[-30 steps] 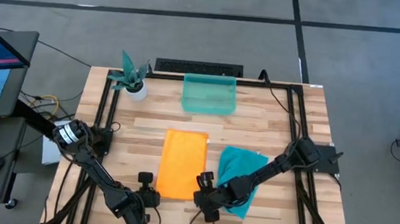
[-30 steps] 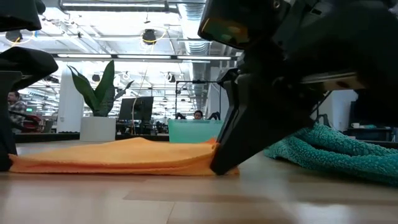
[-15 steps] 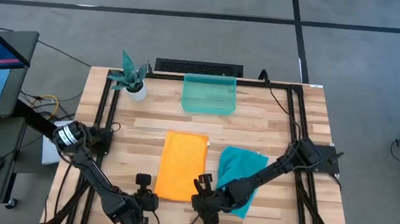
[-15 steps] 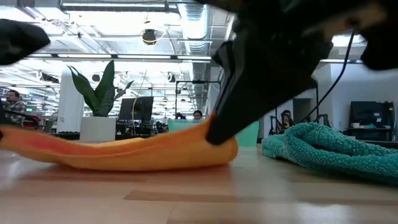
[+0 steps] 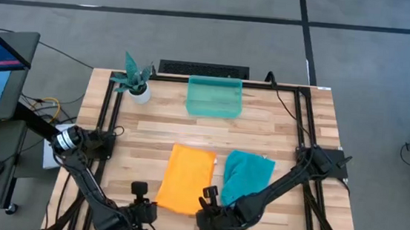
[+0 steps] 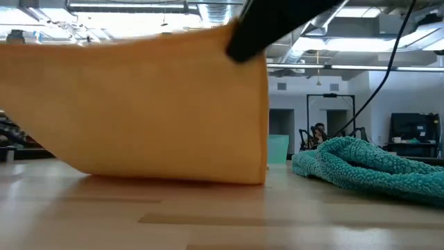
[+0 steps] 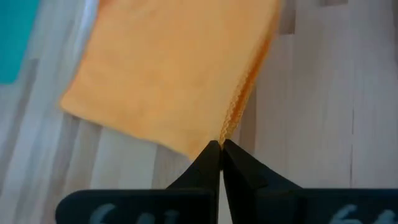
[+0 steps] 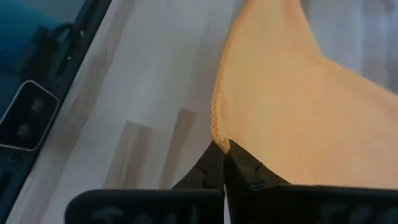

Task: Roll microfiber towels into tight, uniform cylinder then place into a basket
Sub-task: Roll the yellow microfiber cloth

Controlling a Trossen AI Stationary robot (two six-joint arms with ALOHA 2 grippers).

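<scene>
The orange-yellow towel (image 5: 184, 180) is held up at its near edge by both grippers. Its far part lies on the table (image 6: 173, 177). My left gripper (image 5: 154, 207) is shut on the near left corner and my right gripper (image 5: 202, 206) on the near right corner. The teal-blue towel (image 5: 246, 177) lies rumpled on the table to the right; it also shows in the low view (image 6: 368, 170). The teal-green basket (image 5: 214, 97) stands at the far middle. My left gripper pinches the orange towel's near left corner (image 7: 225, 134) between its two fingers. That corner is lifted clear of the table, and the cloth slopes away from the fingers down to the table. My right gripper pinches the orange towel's near right corner (image 8: 219, 138) between its two fingers. The corner is raised (image 6: 239, 42), and the cloth hangs down from it to the table, fairly taut.
A potted plant (image 5: 134, 79) stands at the far left corner. Black frame rails (image 5: 108, 121) run along the table's left and right sides. Bare wood lies between the towels and the basket.
Both grippers have risen and drawn toward the table's near edge, each shut on a near corner of the orange towel. The towel's near edge has lifted clear, and the cloth now slopes up from the table. Its far edge has slid a little toward the near edge.
</scene>
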